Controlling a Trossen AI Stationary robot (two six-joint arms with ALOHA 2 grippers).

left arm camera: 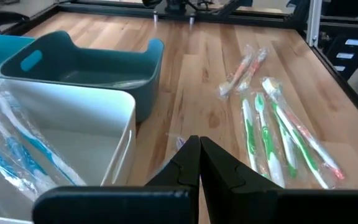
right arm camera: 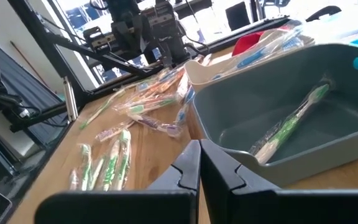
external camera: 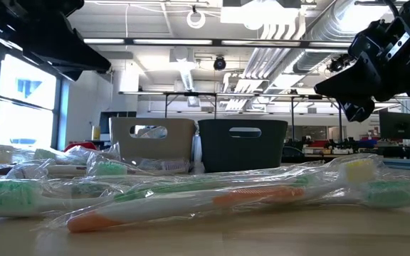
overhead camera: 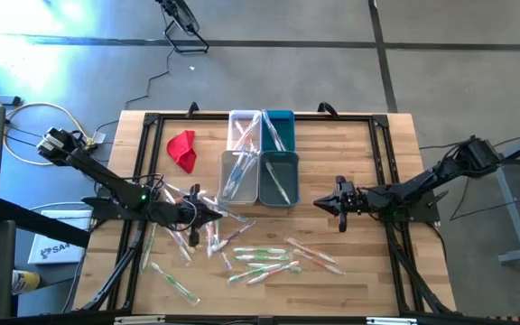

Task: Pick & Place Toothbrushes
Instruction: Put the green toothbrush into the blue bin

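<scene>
The toothbrushes [overhead camera: 260, 257] lie scattered across the near half of the wooden table [overhead camera: 368, 280], each sealed in a clear wrapper; a denser pile sits near the left gripper [overhead camera: 213, 215], and a looser row lies toward the table's middle. Several toothbrushes already rest in the four bins: the white bin [overhead camera: 238, 174] and the dark grey bin [overhead camera: 279, 178] in the nearer row, with the clear bin [overhead camera: 245, 129] and the teal bin [overhead camera: 278, 127] behind them. A red cloth [overhead camera: 183, 149] lies apart, left of the bins. The left gripper is clenched on nothing and hovers at the edge of the pile. The right gripper [overhead camera: 322, 205] is likewise clenched and empty, positioned just right of the dark grey bin. Each toothbrush is judged light and stiff along the handle, while its wrapper is thin, slick and crinkly. A grip on loose film alone is likely to slip or tear. Take hold across the middle of the handle, with the fingers square to its length. Overlapping wrappers in the pile may drag neighbours along; isolated pieces in the middle row appear easier to lift cleanly.
</scene>
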